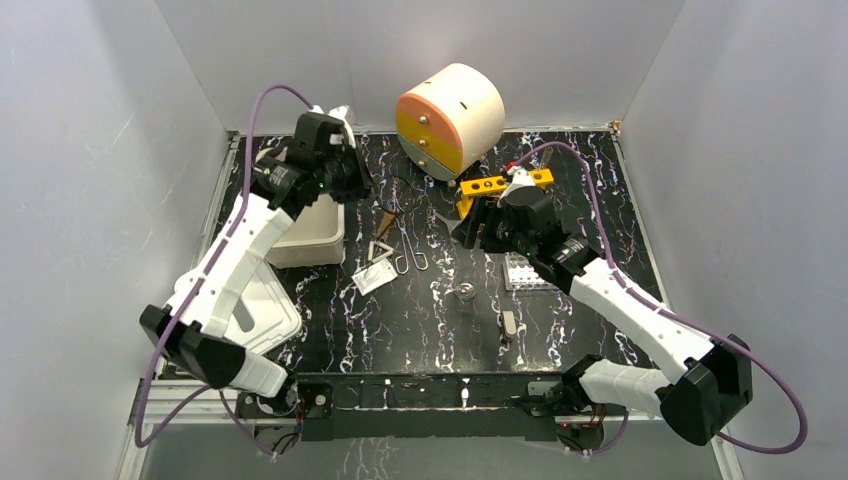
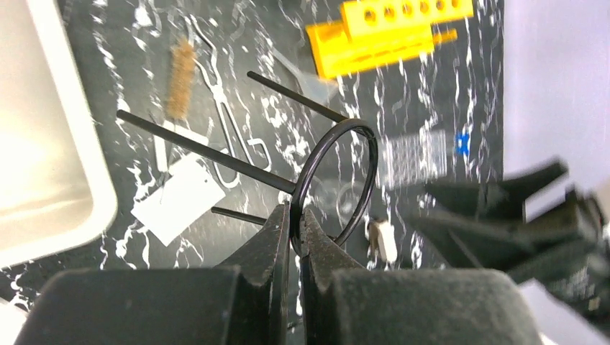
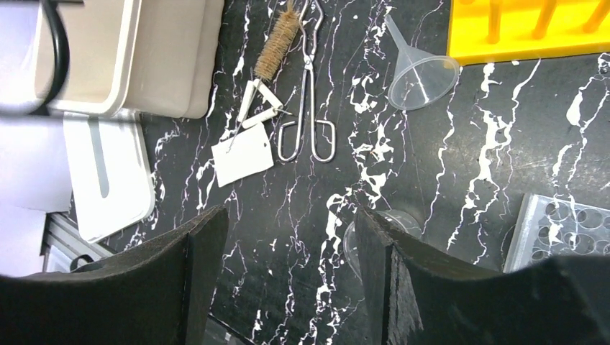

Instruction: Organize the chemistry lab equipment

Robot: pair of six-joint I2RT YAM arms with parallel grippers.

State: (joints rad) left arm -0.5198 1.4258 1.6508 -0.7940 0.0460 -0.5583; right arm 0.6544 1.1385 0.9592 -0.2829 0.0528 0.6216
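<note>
Left fingers [image 2: 277, 241] pinched the black ring [image 2: 351, 123] above the worktop [image 2: 403, 86] — the tub [image 2: 72, 108] to their left likely next — right fingers [image 3: 205, 273] spread.

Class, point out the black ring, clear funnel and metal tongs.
black ring [image 2: 351, 121], left wrist view, top of hoop
clear funnel [image 3: 423, 80], right wrist view, cone wall
metal tongs [image 3: 309, 56], right wrist view, pivot

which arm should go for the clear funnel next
Right: the right gripper is open, with the clear funnel close ahead; the left gripper is shut on the black ring.

Marbled black table [image 1: 420, 320]: tongs [image 3: 309, 65], funnel [image 3: 421, 75], pad [image 3: 243, 159] (white).
</note>
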